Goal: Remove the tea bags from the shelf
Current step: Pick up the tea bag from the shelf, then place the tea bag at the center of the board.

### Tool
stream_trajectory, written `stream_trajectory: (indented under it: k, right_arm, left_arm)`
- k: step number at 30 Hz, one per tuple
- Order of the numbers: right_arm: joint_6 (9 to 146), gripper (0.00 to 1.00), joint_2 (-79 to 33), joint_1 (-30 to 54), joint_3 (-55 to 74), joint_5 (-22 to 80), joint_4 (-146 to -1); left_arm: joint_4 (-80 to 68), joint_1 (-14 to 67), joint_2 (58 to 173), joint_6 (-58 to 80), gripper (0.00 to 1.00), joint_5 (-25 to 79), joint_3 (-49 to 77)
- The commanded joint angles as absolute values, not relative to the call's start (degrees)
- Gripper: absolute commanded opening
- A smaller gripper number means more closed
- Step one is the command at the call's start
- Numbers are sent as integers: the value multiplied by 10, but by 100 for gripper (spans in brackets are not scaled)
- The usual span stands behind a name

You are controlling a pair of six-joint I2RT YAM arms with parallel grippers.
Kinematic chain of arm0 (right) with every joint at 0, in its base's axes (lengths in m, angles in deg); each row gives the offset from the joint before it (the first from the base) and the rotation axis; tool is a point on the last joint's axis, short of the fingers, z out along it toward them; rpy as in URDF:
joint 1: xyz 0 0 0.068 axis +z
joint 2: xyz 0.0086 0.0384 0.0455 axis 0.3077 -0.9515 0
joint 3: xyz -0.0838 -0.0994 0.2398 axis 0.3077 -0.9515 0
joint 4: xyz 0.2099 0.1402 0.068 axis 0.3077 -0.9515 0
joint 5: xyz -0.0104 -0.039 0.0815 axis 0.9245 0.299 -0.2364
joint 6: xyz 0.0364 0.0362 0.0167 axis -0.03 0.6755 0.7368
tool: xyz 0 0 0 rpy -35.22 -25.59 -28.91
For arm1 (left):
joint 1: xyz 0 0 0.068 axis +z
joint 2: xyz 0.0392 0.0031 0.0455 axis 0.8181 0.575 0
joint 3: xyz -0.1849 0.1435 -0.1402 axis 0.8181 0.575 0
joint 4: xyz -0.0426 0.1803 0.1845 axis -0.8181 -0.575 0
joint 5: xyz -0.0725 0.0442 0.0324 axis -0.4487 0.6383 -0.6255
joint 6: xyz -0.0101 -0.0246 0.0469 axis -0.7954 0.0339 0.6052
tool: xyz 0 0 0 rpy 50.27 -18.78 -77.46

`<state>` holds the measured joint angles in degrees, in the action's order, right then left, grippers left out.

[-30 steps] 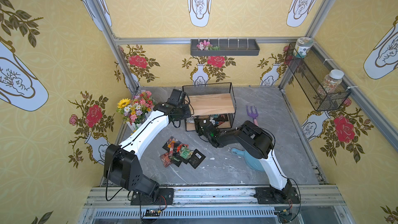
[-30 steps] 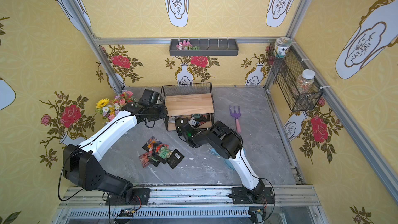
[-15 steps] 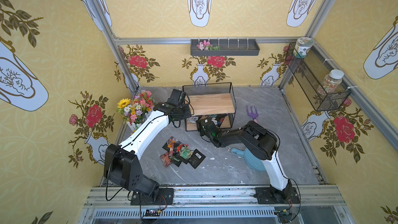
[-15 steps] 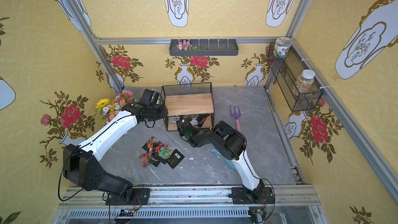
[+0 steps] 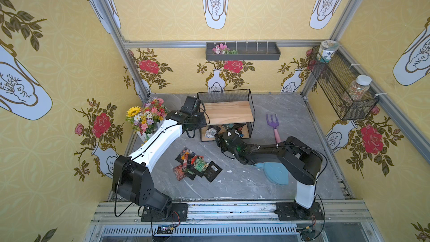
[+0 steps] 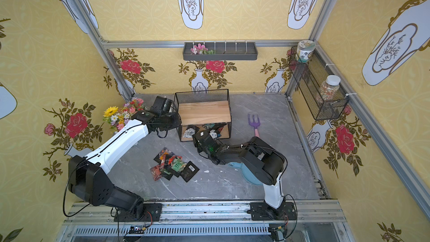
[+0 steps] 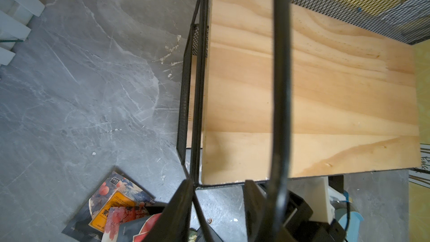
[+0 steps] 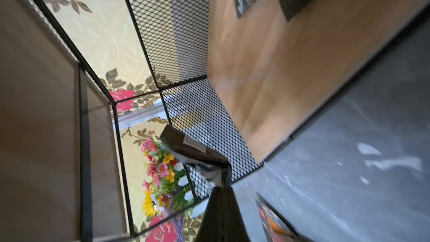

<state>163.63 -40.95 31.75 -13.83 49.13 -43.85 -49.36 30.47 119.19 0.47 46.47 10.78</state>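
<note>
We see right fingers pinched shut on crumpled dark tea bag at front corner of shelf lower tier. Ahead of it, pile on tabletop lies just outward, between arms; right arm nearer, we judge. Beside it, left fingers part-open astride shelf corner, seemingly clamping nothing. Deeper inside: other bags.

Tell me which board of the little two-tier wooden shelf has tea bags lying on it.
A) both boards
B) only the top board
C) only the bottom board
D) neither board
C: on the shelf, the top board is bare wood, while several tea bags lie on the bottom board under it.
</note>
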Motion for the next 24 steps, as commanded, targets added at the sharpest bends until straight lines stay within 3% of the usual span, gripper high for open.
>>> stream_trajectory:
  k: [1, 8, 18, 24]
  right_arm:
    - [1588, 0, -362, 309, -155, 406, -548]
    - [1420, 0, -328, 306, -123, 194, -756]
    - [1423, 0, -297, 324, -182, 188, -799]
    - [1444, 33, -287, 315, -190, 208, -776]
  left_arm:
    - [-488, 304, 1199, 8, 41, 447, 103]
    - [-491, 303, 1204, 12, 42, 449, 98]
    - [-493, 303, 1212, 15, 42, 447, 91]
    - [-495, 303, 1212, 17, 42, 449, 90]
